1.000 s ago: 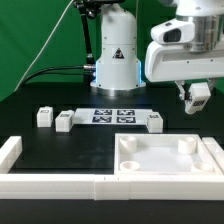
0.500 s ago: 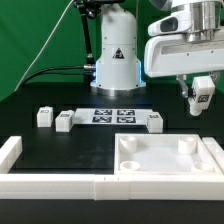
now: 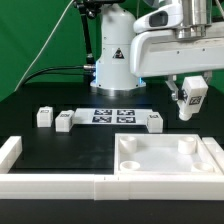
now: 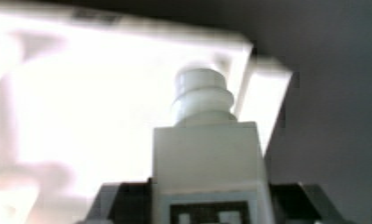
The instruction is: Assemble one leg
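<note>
My gripper (image 3: 189, 103) is shut on a white leg (image 3: 191, 99) with a black-and-white tag, held in the air above the far right part of the big white square panel (image 3: 170, 160). In the wrist view the held leg (image 4: 208, 125) stands between the dark fingers (image 4: 126, 200), its ribbed peg end pointing at the blurred panel (image 4: 76, 110) below. Three more legs lie on the black table: two at the exterior view's left (image 3: 43, 116) (image 3: 65, 121) and one (image 3: 154, 121) right of the marker board.
The marker board (image 3: 112, 115) lies in the middle before the robot base (image 3: 115, 60). A white rail fence (image 3: 50, 185) runs along the front with a corner piece (image 3: 10, 150) at the exterior view's left. The panel has round corner sockets (image 3: 126, 143).
The gripper with the leg has risen slightly and moved toward the exterior view's left, and the arm has turned; the leg now hangs tilted.
</note>
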`<state>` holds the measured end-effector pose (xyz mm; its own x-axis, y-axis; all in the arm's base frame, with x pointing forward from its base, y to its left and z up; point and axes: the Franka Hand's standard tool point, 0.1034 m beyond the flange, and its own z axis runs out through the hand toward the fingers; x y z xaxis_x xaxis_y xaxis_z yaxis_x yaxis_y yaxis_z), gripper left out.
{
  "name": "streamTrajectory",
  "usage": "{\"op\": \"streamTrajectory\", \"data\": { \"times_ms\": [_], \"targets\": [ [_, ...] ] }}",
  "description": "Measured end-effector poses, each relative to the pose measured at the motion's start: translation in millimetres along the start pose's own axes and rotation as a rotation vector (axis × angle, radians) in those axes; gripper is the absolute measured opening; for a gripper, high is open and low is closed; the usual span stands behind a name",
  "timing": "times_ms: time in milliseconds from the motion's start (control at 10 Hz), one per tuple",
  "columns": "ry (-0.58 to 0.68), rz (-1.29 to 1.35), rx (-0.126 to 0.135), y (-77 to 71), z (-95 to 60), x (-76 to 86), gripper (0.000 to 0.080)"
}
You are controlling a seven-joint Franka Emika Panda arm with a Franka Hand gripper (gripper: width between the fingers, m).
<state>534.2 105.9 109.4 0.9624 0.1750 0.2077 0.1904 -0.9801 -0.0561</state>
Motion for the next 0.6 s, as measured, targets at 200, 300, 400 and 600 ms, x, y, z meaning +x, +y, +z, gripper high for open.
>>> {"op": "streamTrajectory", "data": {
  "times_ms": [200, 300, 400, 600],
  "targets": [
    [-0.004, -0.057, 0.004, 18.2, 7.4, 29.9, 0.029],
    [-0.001, -0.053, 0.004, 16.3, 8.1, 29.7, 0.029],
    [-0.003, -0.054, 0.004, 16.1, 9.0, 28.8, 0.029],
    [-0.003, -0.054, 0.004, 16.3, 9.2, 28.7, 0.029]
  ]
}}
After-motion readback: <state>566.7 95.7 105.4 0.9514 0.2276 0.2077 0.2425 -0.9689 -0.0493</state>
